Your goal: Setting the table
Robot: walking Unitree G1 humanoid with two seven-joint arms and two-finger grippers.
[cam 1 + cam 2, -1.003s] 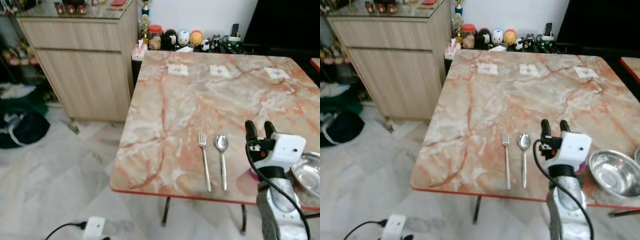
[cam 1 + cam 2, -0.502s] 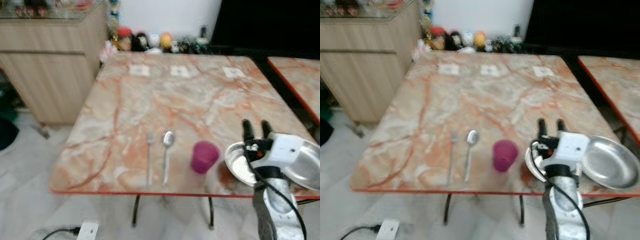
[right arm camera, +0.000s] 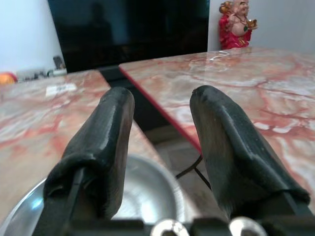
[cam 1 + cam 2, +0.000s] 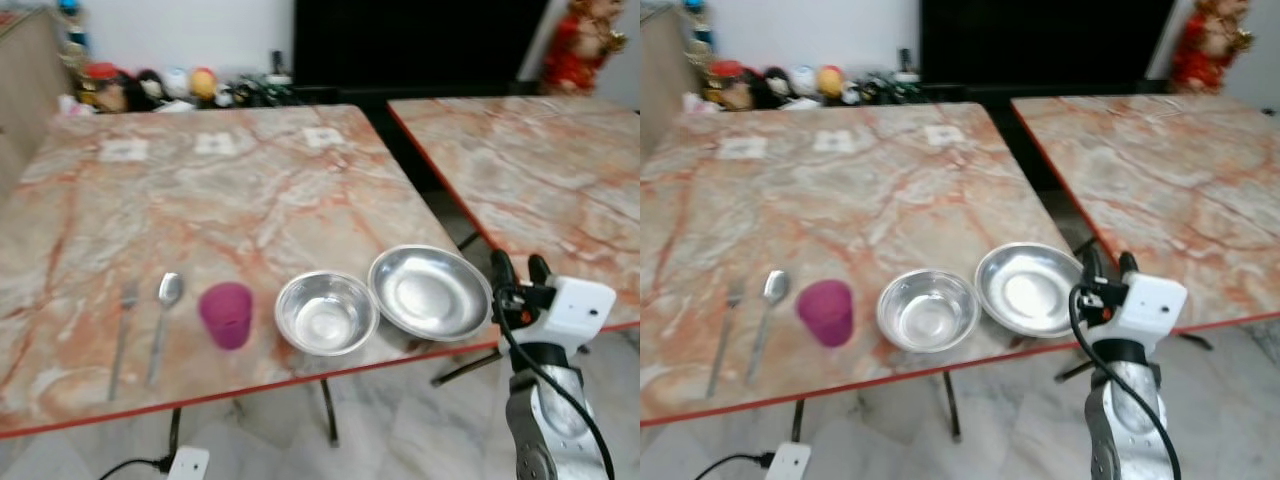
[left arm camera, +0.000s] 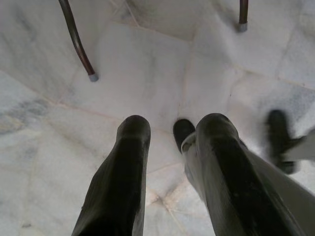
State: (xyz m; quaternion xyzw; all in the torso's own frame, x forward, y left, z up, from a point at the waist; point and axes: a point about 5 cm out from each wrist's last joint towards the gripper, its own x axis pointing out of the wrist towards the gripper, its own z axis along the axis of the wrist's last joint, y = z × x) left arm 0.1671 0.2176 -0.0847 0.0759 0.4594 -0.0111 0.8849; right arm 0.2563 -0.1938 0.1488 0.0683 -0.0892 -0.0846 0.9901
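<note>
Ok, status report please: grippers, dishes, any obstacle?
Right gripper open, empty, beside steel plate. Left gripper open, over floor. Steel bowl touching plate at table edge.

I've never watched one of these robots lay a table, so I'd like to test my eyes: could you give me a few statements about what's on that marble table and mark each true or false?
1. The fork and spoon lie side by side near the table's front edge. True.
2. The purple cup stands between the spoon and the steel bowl. True.
3. The steel plate sits on top of the bowl. False: it rests on the table beside the bowl.
4. The right gripper holds the cup. False: its fingers are open and empty, beside the plate.
5. The bowl is full of food. False: it looks empty.
</note>
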